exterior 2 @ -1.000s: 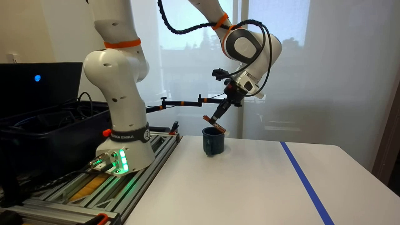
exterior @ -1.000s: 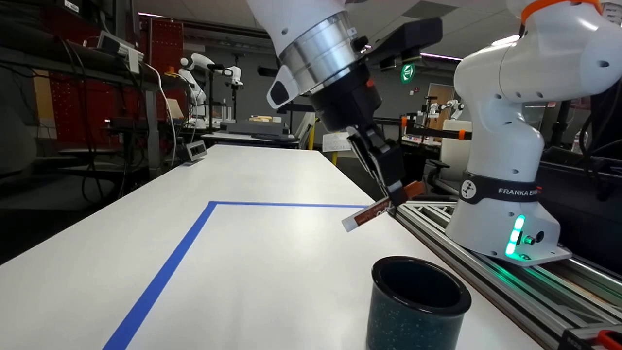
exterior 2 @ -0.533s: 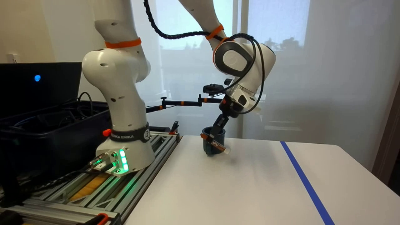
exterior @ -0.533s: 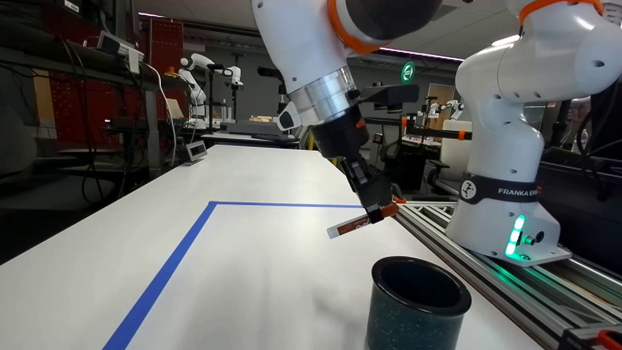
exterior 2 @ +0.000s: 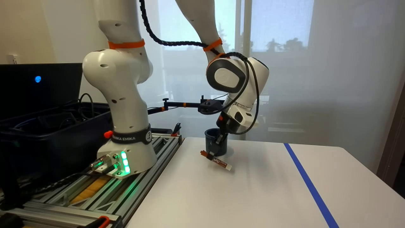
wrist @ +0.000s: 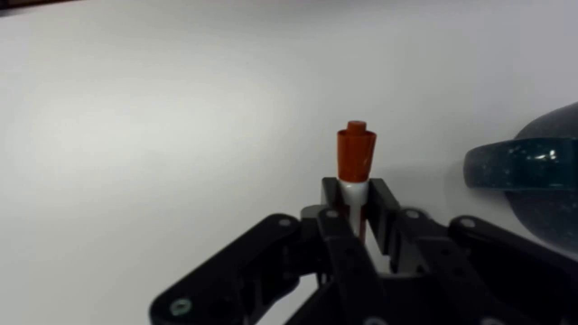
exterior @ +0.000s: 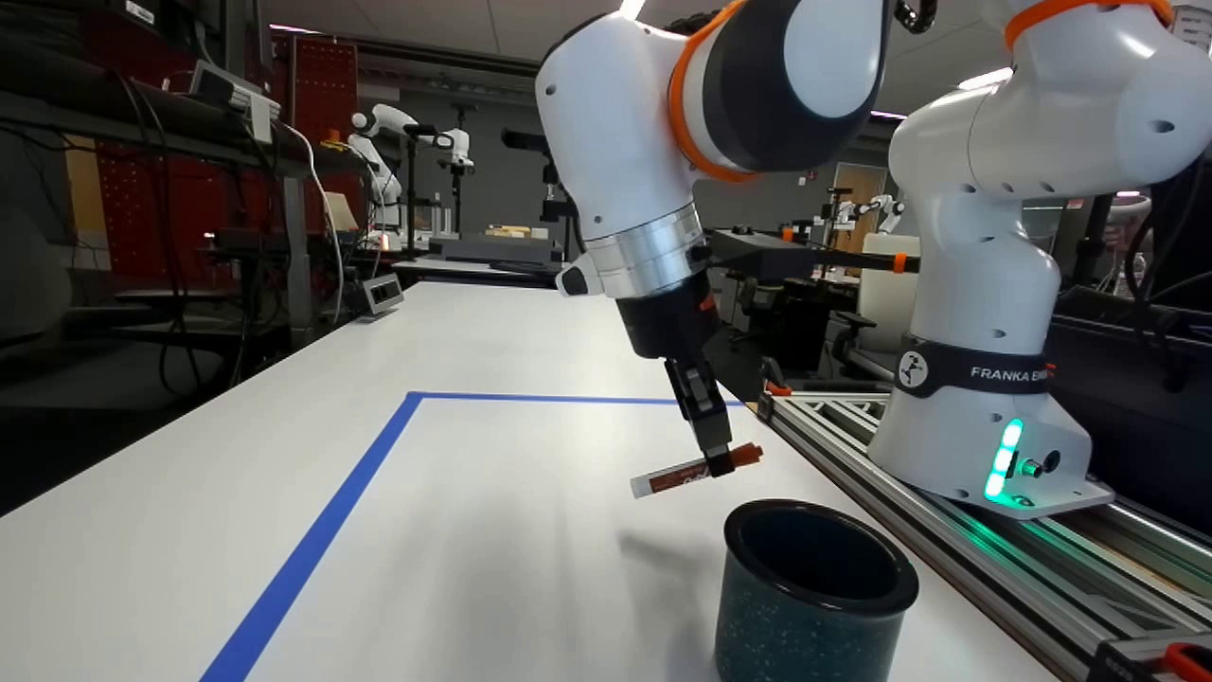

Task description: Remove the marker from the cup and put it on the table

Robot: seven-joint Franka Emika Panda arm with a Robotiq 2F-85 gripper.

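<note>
My gripper (exterior: pixel 721 464) is shut on the marker (exterior: pixel 672 477), which has a dark reddish-brown body, an orange end and a whitish end. The marker (exterior 2: pixel 220 162) is tilted, whitish end lower, and held low over the white table (exterior: pixel 492 540); its shadow lies apart from it. In the wrist view the orange end of the marker (wrist: pixel 355 155) sticks out past the fingertips (wrist: pixel 354 194). The dark teal cup (exterior: pixel 805 630) stands upright beside the gripper. The gripper (exterior 2: pixel 212 154) partly covers the cup (exterior 2: pixel 208 139). The cup's handle (wrist: pixel 519 164) points toward the gripper.
Blue tape (exterior: pixel 331 516) forms a corner on the table; a tape line also shows in an exterior view (exterior 2: pixel 308 180). The metal rail track (exterior 2: pixel 148 180) with the robot base runs along the table's edge. A small grey device (exterior: pixel 383 296) sits at the far table edge.
My gripper has moved down with the marker, from above the cup's rim height to low beside the cup. The marker is less steeply tilted in an exterior view. The cup has not moved.
</note>
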